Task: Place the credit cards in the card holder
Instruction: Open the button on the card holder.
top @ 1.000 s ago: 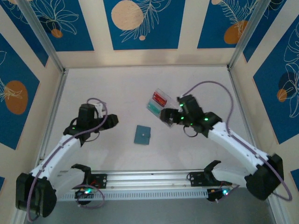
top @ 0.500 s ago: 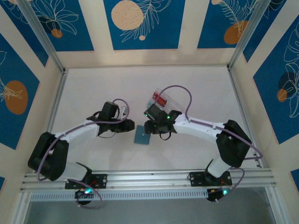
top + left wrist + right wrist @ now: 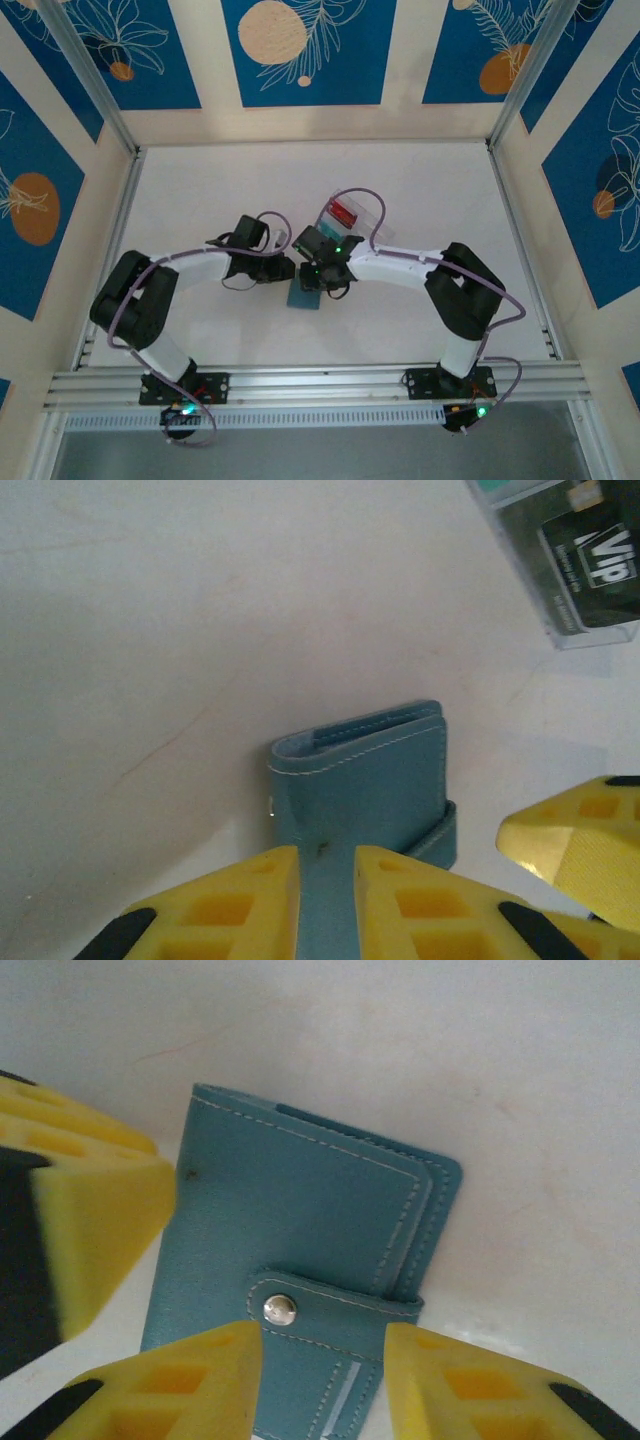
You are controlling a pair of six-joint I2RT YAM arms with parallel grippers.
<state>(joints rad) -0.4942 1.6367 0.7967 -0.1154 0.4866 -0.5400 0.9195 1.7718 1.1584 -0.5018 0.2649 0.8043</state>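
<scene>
One card holder (image 3: 300,298) is lain at top-view centre, left gripper (image 3: 288,274) and right gripper (image 3: 322,284) crowded onto it. Snap stud (image 3: 279,1308) is resolved in right wrist view; dark card (image 3: 590,570) in clear tray (image 3: 600,635) is caught upper right of left wrist view. Left jaws narrow, right wider; grasp cannot be told.

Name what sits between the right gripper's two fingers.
The wallet: its snap strap lies across the gap between the right gripper's fingers, as the right wrist view shows.
</scene>
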